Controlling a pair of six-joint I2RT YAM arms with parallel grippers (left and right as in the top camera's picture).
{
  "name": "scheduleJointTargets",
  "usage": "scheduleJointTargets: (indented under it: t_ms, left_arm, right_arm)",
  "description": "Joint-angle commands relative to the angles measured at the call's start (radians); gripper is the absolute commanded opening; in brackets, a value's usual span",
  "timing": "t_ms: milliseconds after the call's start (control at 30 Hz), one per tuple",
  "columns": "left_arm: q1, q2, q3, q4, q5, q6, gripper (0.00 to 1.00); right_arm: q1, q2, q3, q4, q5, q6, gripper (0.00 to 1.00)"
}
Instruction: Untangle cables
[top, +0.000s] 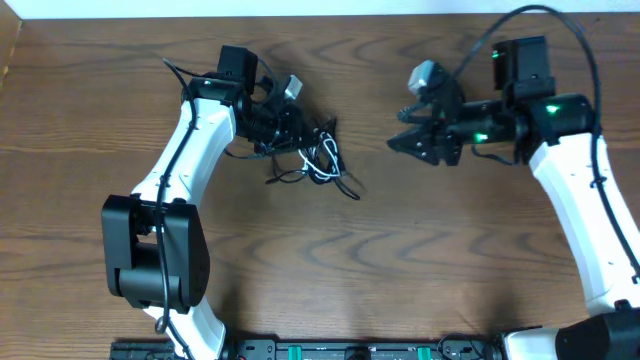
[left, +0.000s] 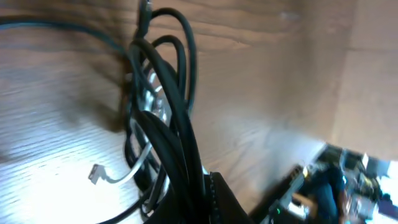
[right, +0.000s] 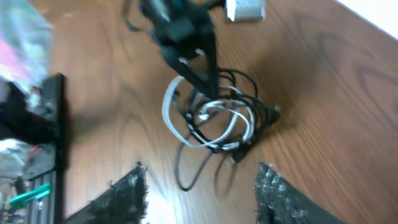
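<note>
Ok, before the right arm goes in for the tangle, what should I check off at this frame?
1. Left gripper shut on the black cables: ok.
2. Right gripper open and empty: ok.
3. Right gripper apart from the tangle, bare table between: ok.
4. White cable free of the black ones: not ok, it loops through them.
5. White cable's plug end lying loose on the table: not ok, it hangs in the air.
6. A single strand clear to pick: cannot tell, wrist views are blurred.
</note>
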Motion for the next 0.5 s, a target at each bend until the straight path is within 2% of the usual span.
scheduleJointTargets:
  t_ms: [0, 100, 267, 433, 467]
  left_arm:
    - [0.003, 0.009, 0.006, -0.029, 0.251, 0.270, 0.08]
    - [0.003, 0.009, 0.006, -0.038, 0.338, 0.341, 0.08]
    - [0.003, 0.009, 0.006, -0.034, 0.356, 0.338, 0.08]
    - [0.003, 0.009, 0.006, -0.023, 0.394, 0.336, 0.08]
    - [0.003, 0.009, 0.006, -0.019, 0.394, 0.336, 0.08]
  right_arm:
    - [0.070, 0.018, 0.011, 0.006, 0.143, 0.016, 0.68]
    - [0.090, 0.073, 0.011, 0.047, 0.168, 0.184, 0.72]
    - [0.090, 0.216, 0.011, 0.140, 0.136, 0.674, 0.74]
    - [0.092, 0.350, 0.011, 0.271, -0.158, 0.794, 0.71]
    - [0.092, 0.380, 0.011, 0.320, -0.232, 0.855, 0.70]
